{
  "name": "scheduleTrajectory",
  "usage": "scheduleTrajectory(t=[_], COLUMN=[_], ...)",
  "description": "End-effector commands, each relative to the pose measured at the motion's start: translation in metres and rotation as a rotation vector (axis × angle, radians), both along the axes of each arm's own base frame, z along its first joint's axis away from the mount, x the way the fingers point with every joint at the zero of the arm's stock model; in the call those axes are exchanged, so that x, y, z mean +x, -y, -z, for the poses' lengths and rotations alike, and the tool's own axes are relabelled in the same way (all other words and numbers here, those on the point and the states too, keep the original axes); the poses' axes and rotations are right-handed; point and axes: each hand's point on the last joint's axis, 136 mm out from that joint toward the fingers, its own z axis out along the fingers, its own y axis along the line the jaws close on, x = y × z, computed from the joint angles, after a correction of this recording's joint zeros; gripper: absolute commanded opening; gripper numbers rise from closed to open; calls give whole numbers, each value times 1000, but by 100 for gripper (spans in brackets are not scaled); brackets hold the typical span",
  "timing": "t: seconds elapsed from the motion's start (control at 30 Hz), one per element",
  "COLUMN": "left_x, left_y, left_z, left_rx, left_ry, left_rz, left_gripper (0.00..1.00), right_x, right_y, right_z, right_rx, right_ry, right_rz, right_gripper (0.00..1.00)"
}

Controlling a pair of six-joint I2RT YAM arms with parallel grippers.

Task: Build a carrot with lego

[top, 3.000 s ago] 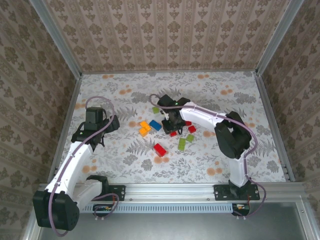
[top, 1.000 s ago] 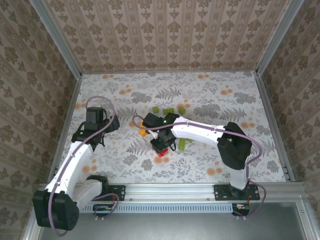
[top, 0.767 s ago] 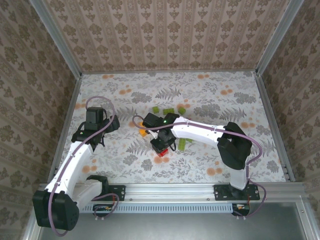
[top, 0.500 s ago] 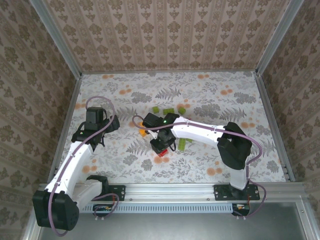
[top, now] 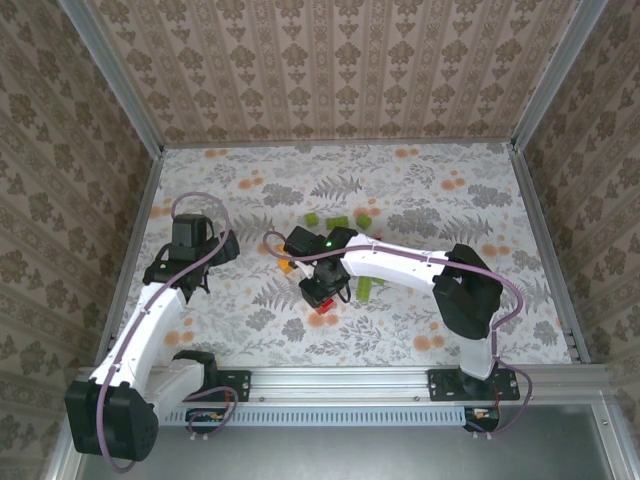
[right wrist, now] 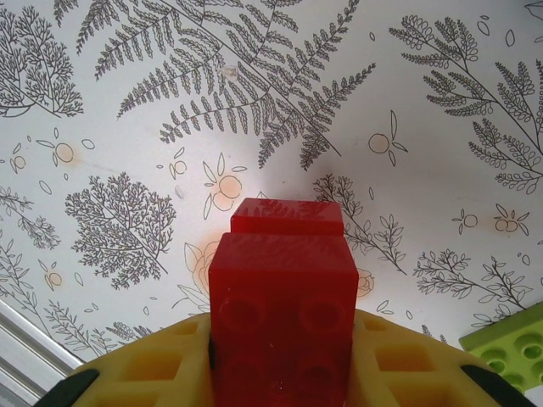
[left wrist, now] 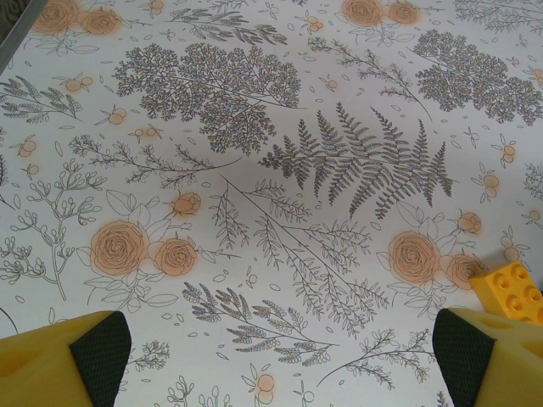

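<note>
My right gripper [top: 321,296] hangs low over the middle of the table, shut on a small red lego brick [right wrist: 283,315] held between its yellow fingers [right wrist: 144,373]. Just beyond and below it lies a second red brick [right wrist: 287,217], whose edge pokes out under the gripper [top: 326,308]; whether the two touch I cannot tell. An orange-yellow brick [left wrist: 512,290] lies at the right edge of the left wrist view. My left gripper [left wrist: 276,365] stands open over bare cloth at the left [top: 200,258]. The carrot is not yet assembled.
Three green bricks [top: 338,222] lie in a row behind the right arm, and another green one [top: 367,288] sits beside it [right wrist: 509,346]. An orange brick [top: 287,265] lies left of the right wrist. Patterned walls ring the floral table [top: 420,190].
Three seconds ago the right gripper was at the brick cluster further back; it has come forward and left with the red brick. Over the last second nothing has moved.
</note>
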Motion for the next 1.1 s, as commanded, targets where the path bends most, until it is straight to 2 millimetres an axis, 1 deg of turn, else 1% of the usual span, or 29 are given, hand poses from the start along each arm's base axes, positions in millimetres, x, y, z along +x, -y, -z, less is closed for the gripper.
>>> scheduleTrajectory(t=[0.0,0.3,0.5,0.7,0.9,1.07], left_x=[5,5,5,5,5,4], left_y=[1,1,1,1,1,1], left_z=[-12,-12,-11,-12,-12,-12], left_rx=[19,19,21,21,21,21], left_ry=[24,24,20,21,21,22], left_rz=[13,11,12,13,13,12], left_gripper=[95,95,95,95,95,95], right_x=[-15,-22,-25,-23,-14,-13], right_y=[18,29,30,29,27,28], right_z=[29,42,52,53,47,51], right_rx=[-116,-177,-206,-217,-221,-234], right_ry=[-61,-73,-79,-71,-44,-38], right_rz=[-17,-20,-29,-33,43,77], right_gripper=[33,33,32,32,33,33])
